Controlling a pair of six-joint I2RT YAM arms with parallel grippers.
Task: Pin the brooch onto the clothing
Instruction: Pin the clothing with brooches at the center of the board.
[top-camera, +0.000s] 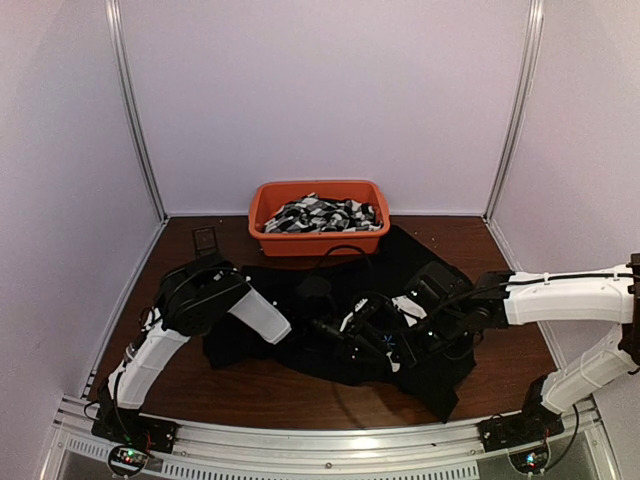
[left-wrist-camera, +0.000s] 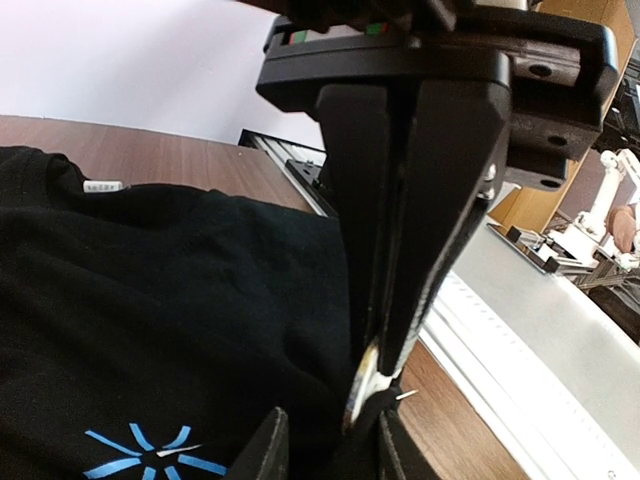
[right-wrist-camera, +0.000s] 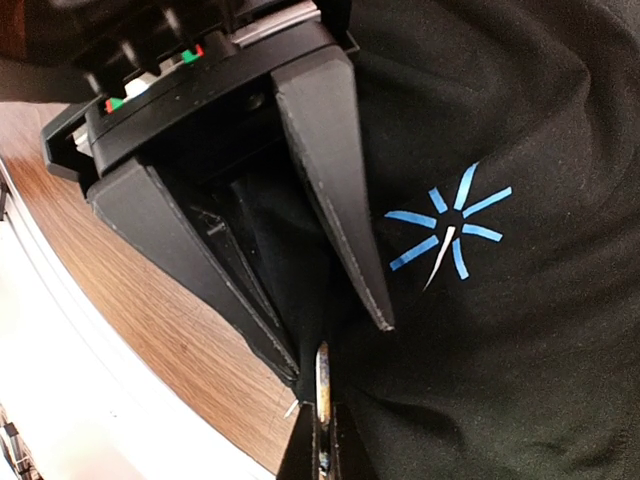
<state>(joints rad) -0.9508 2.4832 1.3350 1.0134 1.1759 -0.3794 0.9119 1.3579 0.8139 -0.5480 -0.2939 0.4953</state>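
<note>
Shirt (left-wrist-camera: 150, 300), black, lies spread on desk (right-wrist-camera: 180, 330), starburst mark (right-wrist-camera: 450, 235) facing up. Just beside the starburst mark, right gripper (left-wrist-camera: 378, 385) pinches brooch (left-wrist-camera: 363, 388) edge-on at its tips; thin pin (left-wrist-camera: 405, 396) pokes out sideways. Also just beside the starburst mark, left gripper (right-wrist-camera: 338, 348) has a raised fold of shirt between its fingers. Brooch sits close against that fold; contact unclear.

brooch (left-wrist-camera: 360, 385): mostly hidden between the right gripper (left-wrist-camera: 380, 390) fingers, lower centre; shape indeterminate. clothing (left-wrist-camera: 150, 300): cut off at left and bottom edges.
</note>
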